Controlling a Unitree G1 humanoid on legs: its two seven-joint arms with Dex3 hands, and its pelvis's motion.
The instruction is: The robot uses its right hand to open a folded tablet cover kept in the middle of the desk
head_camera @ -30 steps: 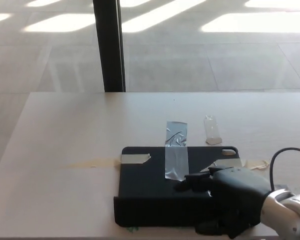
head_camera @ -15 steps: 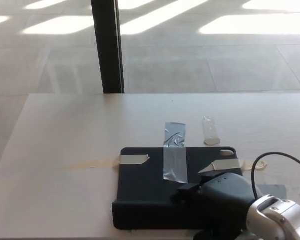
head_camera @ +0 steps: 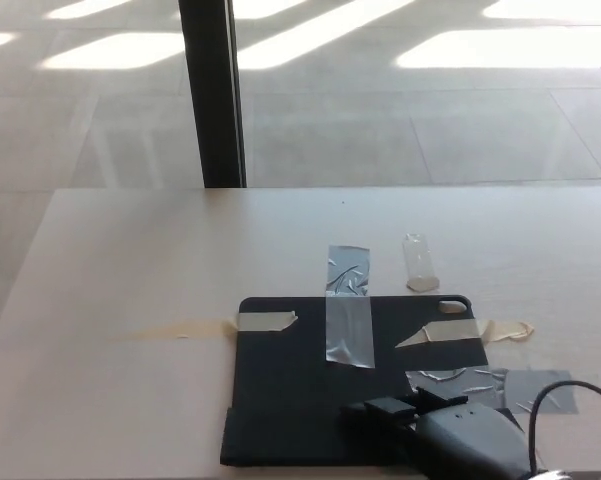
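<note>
Black cover: we see the flat black rectangular tablet cover lying on the middle of the pale wooden desk, towards its near edge.
Tape on the cover: we count a clear shiny strip of tape crossing its far edge, a short beige piece of tape at its far left corner, and a second beige piece near its far right corner.
Clear patch: we note a crinkled clear patch of tape running off the cover's right side onto the desk.
Right hand: our black right hand comes in at the bottom edge and lies over the cover's near right part; its fingertips point left over the cover, and we cannot tell whether they grip anything.
Left hand: we do not see it.
Small item: a small clear plastic piece lies on the desk just beyond the cover.
Background: a dark upright post stands on the tiled floor behind the desk.
</note>
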